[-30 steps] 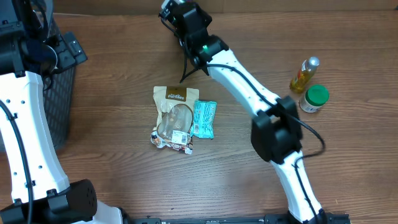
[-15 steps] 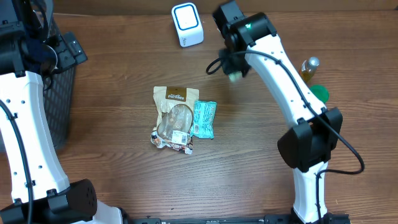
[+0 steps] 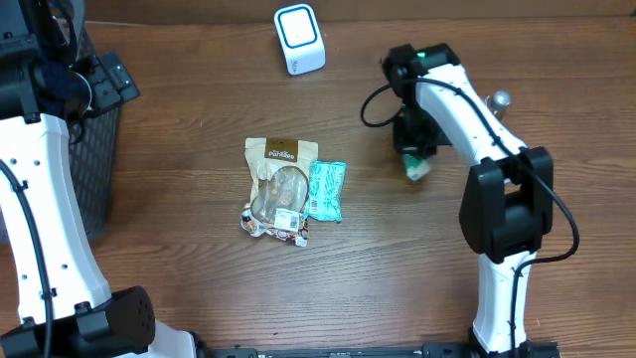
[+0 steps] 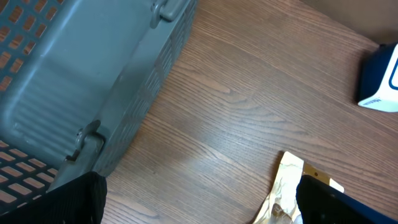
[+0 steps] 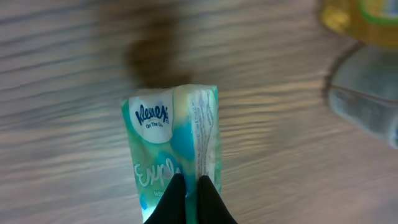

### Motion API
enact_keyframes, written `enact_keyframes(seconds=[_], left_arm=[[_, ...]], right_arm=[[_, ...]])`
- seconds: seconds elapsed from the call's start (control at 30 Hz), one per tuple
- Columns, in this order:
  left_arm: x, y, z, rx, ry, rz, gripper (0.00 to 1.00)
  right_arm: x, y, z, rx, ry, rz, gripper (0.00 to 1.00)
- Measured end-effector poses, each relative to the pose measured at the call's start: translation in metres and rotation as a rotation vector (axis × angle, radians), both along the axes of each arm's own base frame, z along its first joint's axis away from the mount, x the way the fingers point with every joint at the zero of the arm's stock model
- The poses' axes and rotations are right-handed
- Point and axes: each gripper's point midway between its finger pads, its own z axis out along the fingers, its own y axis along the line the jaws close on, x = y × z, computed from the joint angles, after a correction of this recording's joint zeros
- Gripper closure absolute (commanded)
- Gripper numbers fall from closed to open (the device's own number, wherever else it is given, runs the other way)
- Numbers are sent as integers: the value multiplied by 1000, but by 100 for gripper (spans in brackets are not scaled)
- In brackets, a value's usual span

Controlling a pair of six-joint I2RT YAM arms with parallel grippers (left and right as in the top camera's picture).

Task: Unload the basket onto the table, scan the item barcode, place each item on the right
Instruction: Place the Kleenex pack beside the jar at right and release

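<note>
My right gripper (image 5: 191, 199) is shut on a teal and white Kleenex tissue pack (image 5: 174, 143), pinching its near edge just above the wood. From overhead this pack (image 3: 418, 169) hangs under the right gripper (image 3: 413, 151) at the right middle of the table. The white and blue barcode scanner (image 3: 299, 38) stands at the back centre, well left of the pack. My left gripper (image 4: 199, 205) is open, with nothing between its black fingers (image 4: 62, 202). It hovers beside the grey basket (image 4: 81, 81).
A tan snack pouch (image 3: 278, 189) and a teal packet (image 3: 326, 189) lie together mid-table. A yellow bottle (image 3: 494, 102) stands at the right behind the arm. The right wrist view also shows a jar (image 5: 367, 106) close to the pack. The basket (image 3: 99, 159) fills the left edge.
The right arm has swung from the scanner at the back to the right and toward the front, carrying the tissue pack. The scanner is now uncovered. The left arm has not moved.
</note>
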Motion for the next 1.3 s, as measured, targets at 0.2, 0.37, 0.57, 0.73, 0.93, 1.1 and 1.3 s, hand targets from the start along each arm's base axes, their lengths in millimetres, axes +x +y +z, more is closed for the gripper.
enact_keyframes(seconds=[0.2,0.37,0.57,0.73,0.93,1.1,1.3], left_arm=[[0,0,0,0,0,0,0],[0,0,0,0,0,0,0],[0,0,0,0,0,0,1],[0,0,0,0,0,0,0],[0,0,0,0,0,0,0],[0,0,0,0,0,0,0],[0,0,0,0,0,0,0]], right_arm=[[-4,-29,-6,-44,18,-74,95],[-4,-30,-8,-51,16,-82,96],[0,-29,-9,-45,-2,-78,96],[5,-27,-10,-32,-19,-66,93],[4,-27,-10,-29,-14,-60,41],[6,-26,-10,-27,-20,-60,46],[12,-13,-14,46,-43,-71,47]])
